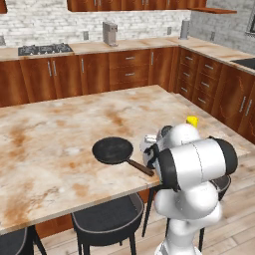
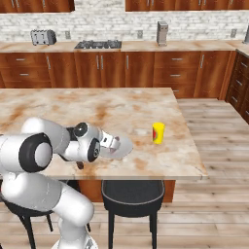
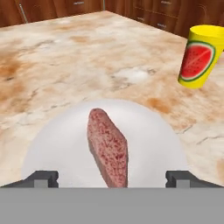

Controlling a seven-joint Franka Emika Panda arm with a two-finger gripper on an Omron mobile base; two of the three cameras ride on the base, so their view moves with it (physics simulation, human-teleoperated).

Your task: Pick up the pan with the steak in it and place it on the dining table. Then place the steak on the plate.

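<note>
The pink-red raw steak [image 3: 107, 148] is seen lying on the pale round plate [image 3: 57, 148], lower centre of the hand view; the gripper [image 3: 112, 179] fingertips are spread wide apart around it; the empty black frying pan [image 1: 113, 150] is seen mid-frame on the beige marble dining table [image 1: 60, 134].

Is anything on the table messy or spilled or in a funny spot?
Nothing is spilled. The steak lies on the plate, the empty pan sits flat on the dining table, and the yellow cup stands upright. The open gripper hovers at the steak.
</note>
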